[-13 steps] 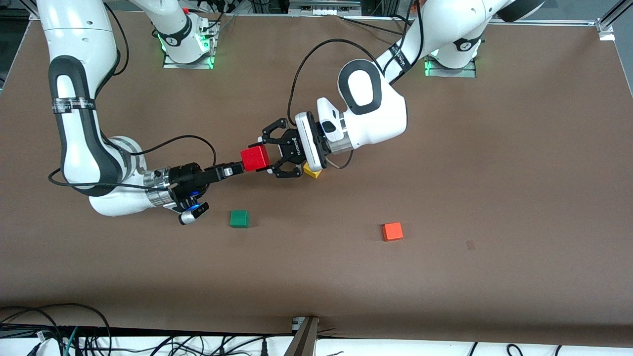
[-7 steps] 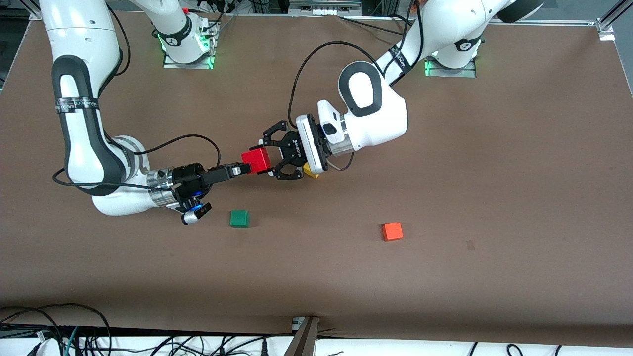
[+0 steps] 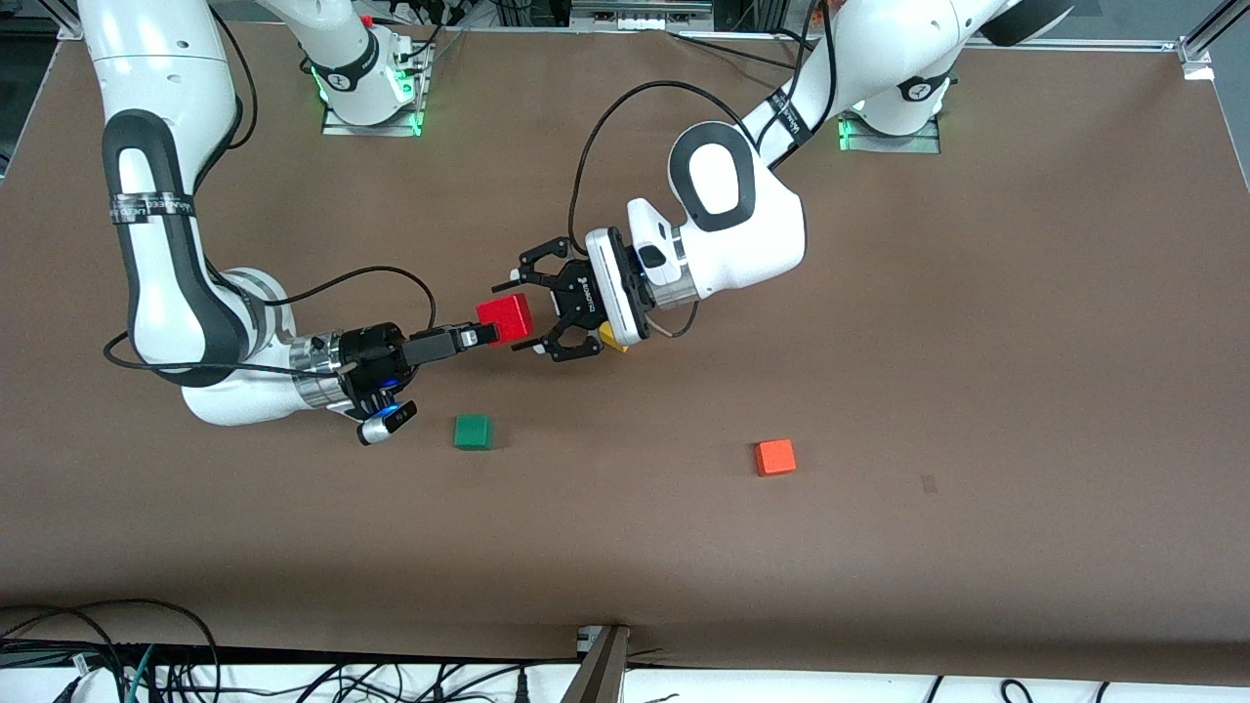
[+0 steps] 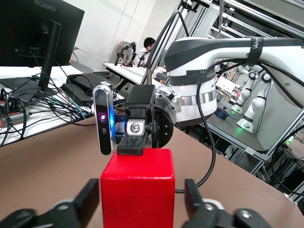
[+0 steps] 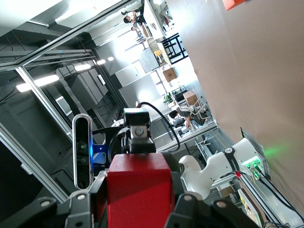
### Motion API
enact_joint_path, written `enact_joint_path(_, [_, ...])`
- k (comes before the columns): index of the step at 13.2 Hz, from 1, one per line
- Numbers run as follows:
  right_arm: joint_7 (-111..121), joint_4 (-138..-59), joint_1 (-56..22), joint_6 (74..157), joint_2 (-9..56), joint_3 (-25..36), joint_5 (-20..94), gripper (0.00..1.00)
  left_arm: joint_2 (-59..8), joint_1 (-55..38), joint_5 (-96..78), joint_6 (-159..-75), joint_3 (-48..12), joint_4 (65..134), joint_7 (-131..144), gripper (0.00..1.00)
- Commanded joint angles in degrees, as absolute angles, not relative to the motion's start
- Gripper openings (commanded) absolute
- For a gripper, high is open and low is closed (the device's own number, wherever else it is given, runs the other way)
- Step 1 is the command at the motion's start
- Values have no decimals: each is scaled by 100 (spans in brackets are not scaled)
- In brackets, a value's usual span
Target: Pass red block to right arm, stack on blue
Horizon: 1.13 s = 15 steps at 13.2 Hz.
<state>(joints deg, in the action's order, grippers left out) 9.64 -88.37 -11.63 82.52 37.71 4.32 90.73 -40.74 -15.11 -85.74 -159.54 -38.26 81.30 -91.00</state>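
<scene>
The red block [image 3: 505,316] is held in the air above the tabletop [image 3: 977,342], between the two grippers, which meet end to end over the middle of the tabletop.

The right gripper [image 3: 485,334] comes from the right arm's end; its slim black jaws are clenched on the block's face turned toward that arm. In the right wrist view its fingers [image 4: 135,137] press against the block [image 4: 137,187].

The left gripper [image 3: 525,315] has its claw-like jaws released: its fingertips [image 4: 89,197] stand apart from the block's sides, with a gap on each side.

A yellow block [image 3: 612,338] lies on the tabletop just under the left gripper's body. A green block [image 3: 473,432] and an orange-red block [image 3: 775,457] lie nearer to the front camera than the red block, the orange-red one toward the left arm's end.
</scene>
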Motion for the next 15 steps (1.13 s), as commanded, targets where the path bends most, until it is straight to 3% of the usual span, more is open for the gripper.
enact_joint_path(1, [1020, -8974, -1187, 8279, 3656, 448, 9211, 15, -3982, -1521, -8772, -16005, -3806, 8050, -9036, 100])
enact_joint_path(4, [1020, -8965, -1187, 8288, 3656, 448, 9202, 15, -3841, -1389, -8701, -15996, -3771, 8095, -9044, 100])
enact_joint_path(10, [1037, -8851, -1178, 8420, 3612, 501, 8685, 15, -3252, -1169, -8701, -15996, -3771, 8807, -8588, 100])
enact_joint_path(15, [1133, -8324, -1116, 8490, 3612, 720, 7114, 15, -3313, -1195, -8256, -15952, -3665, 8868, -8508, 100])
